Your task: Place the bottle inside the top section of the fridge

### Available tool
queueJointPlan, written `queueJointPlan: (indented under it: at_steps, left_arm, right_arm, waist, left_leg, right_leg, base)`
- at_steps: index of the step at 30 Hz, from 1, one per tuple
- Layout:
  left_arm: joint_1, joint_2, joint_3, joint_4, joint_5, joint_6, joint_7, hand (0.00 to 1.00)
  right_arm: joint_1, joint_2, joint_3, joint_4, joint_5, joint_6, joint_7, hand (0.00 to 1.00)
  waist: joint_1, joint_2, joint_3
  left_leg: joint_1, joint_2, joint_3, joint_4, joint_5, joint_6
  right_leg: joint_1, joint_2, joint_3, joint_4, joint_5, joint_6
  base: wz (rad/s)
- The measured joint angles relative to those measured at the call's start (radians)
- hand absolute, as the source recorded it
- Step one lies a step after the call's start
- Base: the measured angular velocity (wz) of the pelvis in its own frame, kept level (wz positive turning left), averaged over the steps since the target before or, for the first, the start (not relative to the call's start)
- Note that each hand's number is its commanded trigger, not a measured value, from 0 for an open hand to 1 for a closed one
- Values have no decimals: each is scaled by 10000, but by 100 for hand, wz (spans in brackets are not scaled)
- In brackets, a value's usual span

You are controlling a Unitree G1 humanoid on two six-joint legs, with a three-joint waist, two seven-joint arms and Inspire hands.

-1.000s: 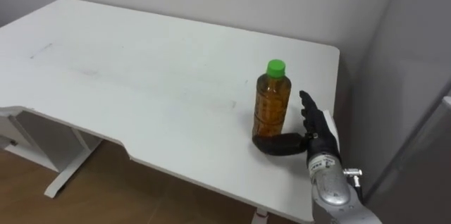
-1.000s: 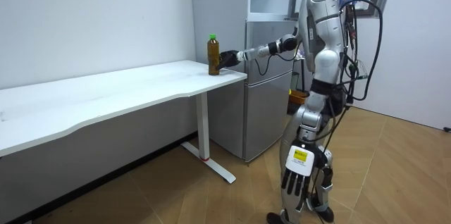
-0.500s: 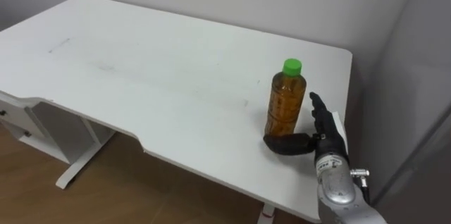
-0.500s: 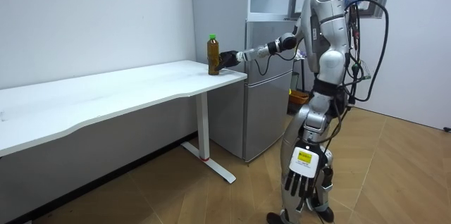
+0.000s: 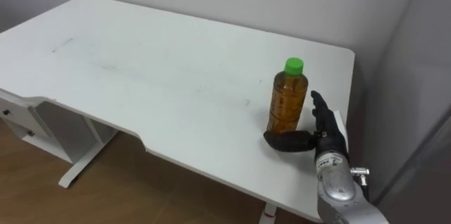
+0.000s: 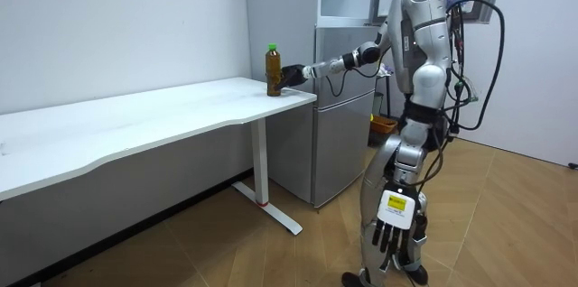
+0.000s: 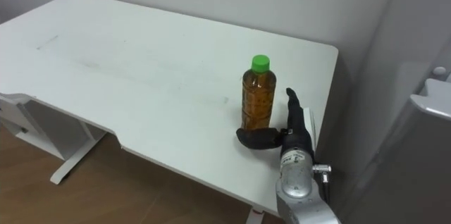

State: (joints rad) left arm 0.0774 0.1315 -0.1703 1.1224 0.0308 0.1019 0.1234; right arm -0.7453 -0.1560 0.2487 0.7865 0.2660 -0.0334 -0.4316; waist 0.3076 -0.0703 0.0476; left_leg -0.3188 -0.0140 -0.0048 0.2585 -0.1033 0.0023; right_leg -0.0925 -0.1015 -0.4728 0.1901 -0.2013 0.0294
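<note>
Right robot hand [image 5: 325, 138] is held open above the desk [image 5: 141, 76] just beside the bottle [image 5: 289, 101]. Its fingers [image 5: 318, 106] stretch straight along the bottle's right side, and its thumb [image 5: 285, 141] reaches above the desk across the front of the bottle's lower part. Nothing is gripped, and it is hard to tell whether thumb or fingers actually touch the bottle. The bottle stands upright near the desk's right end, amber with a green cap [image 5: 294, 64]. In the room view the robot stands beside the fridge [image 6: 343, 106], right arm stretched out to the desk's corner. The left robot hand [image 6: 393, 228] hangs at its side, fingers relaxed and holding nothing.
</note>
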Motion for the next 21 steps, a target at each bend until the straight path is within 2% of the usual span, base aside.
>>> queueJointPlan:
  at_steps: [15,18,21]
  left_arm:
    - [33,-11,-308,0,2,13,46,0]
    - [50,-13,-310,2,-1,13,200,0]
    - [58,-21,-310,10,0,14,229,0]
  right_arm:
    - [-185,-99,-166,28,893,-22,204,0]
    - [-237,-105,-198,243,1022,-211,308,0]
    - [-324,-115,-283,319,1234,-212,350,0]
  waist:
    - [14,88,-19]
    - [23,92,-18]
    - [45,127,-15]
  left_leg:
    - [-50,10,11,-1,15,9]
    - [-50,13,12,4,25,9]
    - [-53,18,11,3,27,8]
  right_leg:
    - [-131,-27,4,147,2,-6]
    - [-133,-27,8,152,2,-6]
    - [-141,-25,7,154,6,-11]
  base:
    - [-1]
    - [0]
    - [0]
